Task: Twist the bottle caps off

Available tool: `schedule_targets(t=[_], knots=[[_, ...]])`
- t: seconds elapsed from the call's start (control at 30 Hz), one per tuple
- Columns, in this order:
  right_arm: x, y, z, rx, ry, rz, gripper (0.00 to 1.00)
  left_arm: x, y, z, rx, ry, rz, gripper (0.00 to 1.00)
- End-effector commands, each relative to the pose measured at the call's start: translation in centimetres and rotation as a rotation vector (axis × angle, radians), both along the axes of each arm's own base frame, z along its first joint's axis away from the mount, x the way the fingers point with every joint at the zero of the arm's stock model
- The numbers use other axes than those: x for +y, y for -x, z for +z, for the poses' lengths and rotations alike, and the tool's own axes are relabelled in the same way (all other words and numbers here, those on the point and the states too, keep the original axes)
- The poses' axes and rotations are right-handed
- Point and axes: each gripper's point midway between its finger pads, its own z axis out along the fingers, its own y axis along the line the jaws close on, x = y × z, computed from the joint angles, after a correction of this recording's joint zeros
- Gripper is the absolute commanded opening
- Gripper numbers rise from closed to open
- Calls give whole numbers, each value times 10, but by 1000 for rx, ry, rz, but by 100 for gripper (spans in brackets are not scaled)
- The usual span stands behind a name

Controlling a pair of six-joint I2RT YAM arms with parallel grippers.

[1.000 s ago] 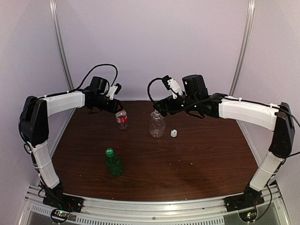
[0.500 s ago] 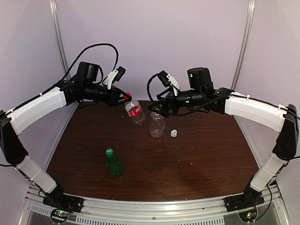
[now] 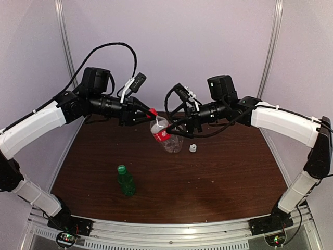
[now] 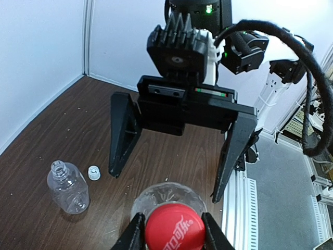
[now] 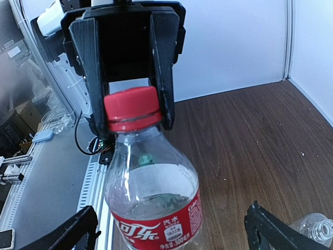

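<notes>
My left gripper (image 3: 148, 113) is shut on the red cap (image 3: 153, 111) of the clear bottle with the red label (image 3: 162, 131) and holds it tilted above the table. In the left wrist view the pads (image 4: 136, 235) pinch the red cap (image 4: 173, 229). My right gripper (image 3: 176, 128) is open, its fingers (image 5: 70, 234) either side of the bottle's body (image 5: 156, 203) without touching it. The wider clear bottle (image 3: 176, 145) stands uncapped behind, with the white cap (image 3: 193, 148) beside it. The green bottle (image 3: 126, 182) stands capped (image 3: 122, 169) at the front left.
The dark wooden table (image 3: 229, 177) is walled at the back and sides. The wide bottle (image 4: 67, 187) and white cap (image 4: 93, 173) stand under the two grippers. The metal rail (image 3: 171, 232) runs along the near edge.
My left gripper has lifted the red-label bottle off the table by its cap and carried it right. My right gripper has come in around the bottle's body.
</notes>
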Motion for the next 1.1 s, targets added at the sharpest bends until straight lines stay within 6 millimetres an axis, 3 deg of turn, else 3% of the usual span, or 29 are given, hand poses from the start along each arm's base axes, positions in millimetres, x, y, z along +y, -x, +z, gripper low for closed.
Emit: schedule_targets(t=[0.0,0.3,0.53,0.93,1.07], knots=[[-1,24,9,-17,-19,77,99,-6,14,17,-14,79,-65,12],[5,33,-4,3,-9,124,95,-13,13,17,9,100,-71,9],[9,31,-6,7,-11,131,84,-15,10,15,18,103,-67,9],[14,28,-14,22,-8,135,77,-18,10,14,27,112,-81,9],[14,28,-12,19,-15,139,66,-19,9,12,28,112,-82,9]])
